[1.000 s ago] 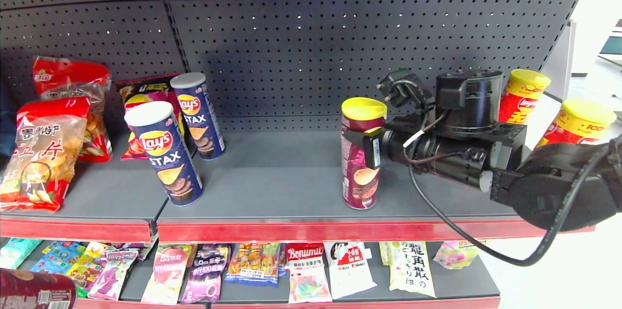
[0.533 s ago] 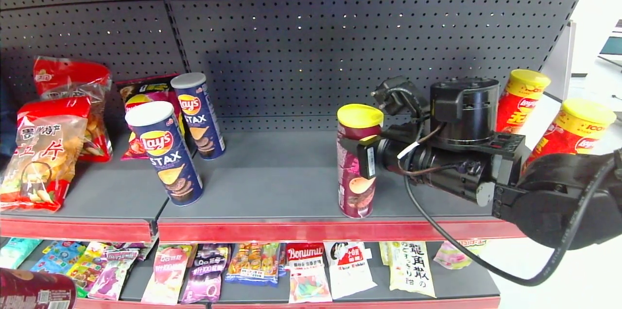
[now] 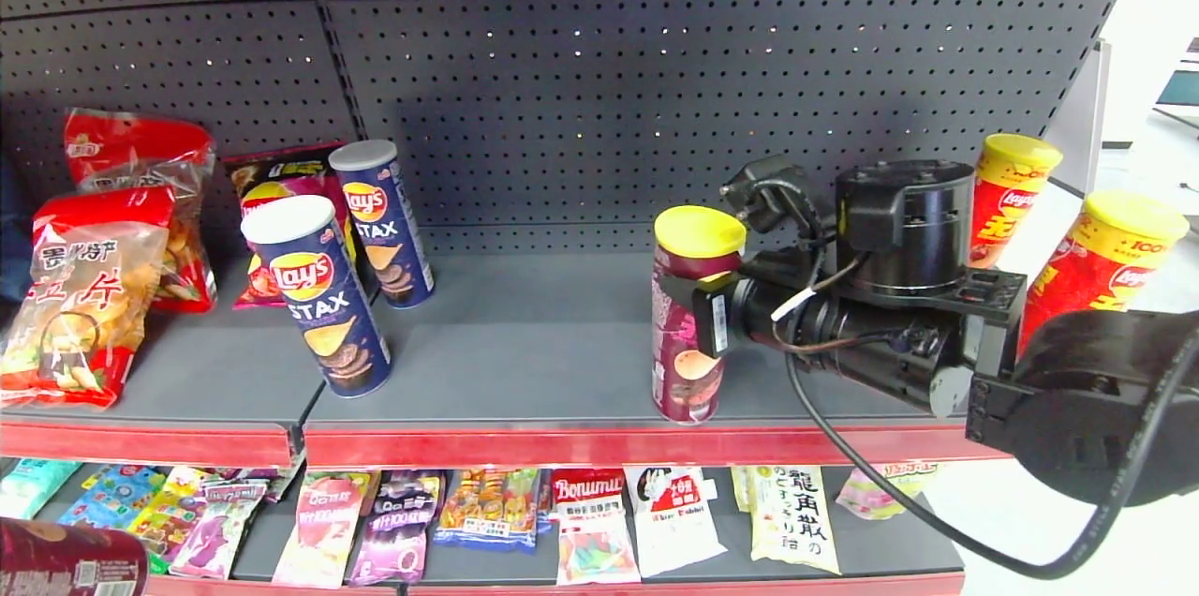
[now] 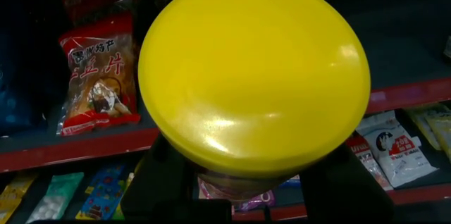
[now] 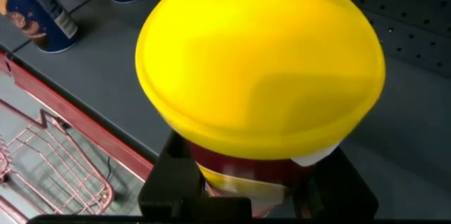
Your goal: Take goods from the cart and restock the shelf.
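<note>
**One can at the shelf, a second in hand**

The right pincer (image 3: 695,315) pinches a maroon can (image 3: 688,371) with a yellow lid, held upright at the near edge of the shelf (image 3: 525,343), right of the middle. Whether its base already rests on the board cannot be told. The left pincer (image 4: 246,192) is clamped on a second can (image 4: 254,69) with the same yellow lid, held low at the near left, off the shelf. Two blue cans (image 3: 318,305) and snack bags (image 3: 75,315) stand at the left, and red cans (image 3: 1101,259) at the far right. Restocking looks partway done: this can has yet to be let go, and the second has yet to be placed.
</note>
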You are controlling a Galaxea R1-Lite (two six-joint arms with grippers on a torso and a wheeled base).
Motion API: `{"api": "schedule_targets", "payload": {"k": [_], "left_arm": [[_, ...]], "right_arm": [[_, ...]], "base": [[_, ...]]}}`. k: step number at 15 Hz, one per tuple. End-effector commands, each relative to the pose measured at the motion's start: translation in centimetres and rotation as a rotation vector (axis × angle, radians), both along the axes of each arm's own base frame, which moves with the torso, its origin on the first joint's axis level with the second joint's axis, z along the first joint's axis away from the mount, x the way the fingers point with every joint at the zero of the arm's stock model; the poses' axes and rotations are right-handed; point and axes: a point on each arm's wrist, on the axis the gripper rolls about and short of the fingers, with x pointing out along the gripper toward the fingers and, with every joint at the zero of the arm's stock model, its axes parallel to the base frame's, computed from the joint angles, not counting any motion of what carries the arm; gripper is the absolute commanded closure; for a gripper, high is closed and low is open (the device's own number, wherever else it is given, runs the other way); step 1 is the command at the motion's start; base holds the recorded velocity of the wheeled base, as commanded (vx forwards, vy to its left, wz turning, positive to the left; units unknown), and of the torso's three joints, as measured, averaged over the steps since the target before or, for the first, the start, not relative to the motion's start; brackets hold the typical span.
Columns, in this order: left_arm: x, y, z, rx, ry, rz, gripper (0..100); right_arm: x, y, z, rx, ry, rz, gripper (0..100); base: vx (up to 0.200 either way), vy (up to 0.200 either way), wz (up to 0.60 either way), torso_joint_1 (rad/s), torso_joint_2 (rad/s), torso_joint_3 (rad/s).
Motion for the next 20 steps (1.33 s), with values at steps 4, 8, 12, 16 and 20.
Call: {"api": "schedule_targets", "payload": {"k": [4,8,12,16,20], "left_arm": [[0.1,0.0,-0.2,-0.001,0.007,-0.001,100],[0.1,0.0,-0.2,-0.001,0.007,-0.001,100],[0.0,0.0,-0.2,0.0,0.004,0.001,100],[0.0,0.0,-0.2,0.0,0.004,0.001,100],[0.1,0.0,-0.2,-0.001,0.007,-0.004,100]], "right_arm": [[-0.5,-0.2,-0.1,-0.01,0.002,-0.006,100],[-0.6,-0.2,-0.2,-0.018,0.004,-0.004,100],[-0.6,-0.2,-0.1,-0.01,0.003,-0.008,0],[-0.9,-0.4,0.5,0.0,-0.01,-0.009,0],[-3.2,-1.9,0.6,-0.004,-0.008,-0.006,0]], "base": [[0.0,0.0,0.0,0.0,0.0,0.0],[0.0,0.0,0.0,0.0,0.0,0.0],[0.0,0.0,0.0,0.0,0.0,0.0],[0.0,0.0,0.0,0.0,0.0,0.0],[0.0,0.0,0.0,0.0,0.0,0.0]]}}
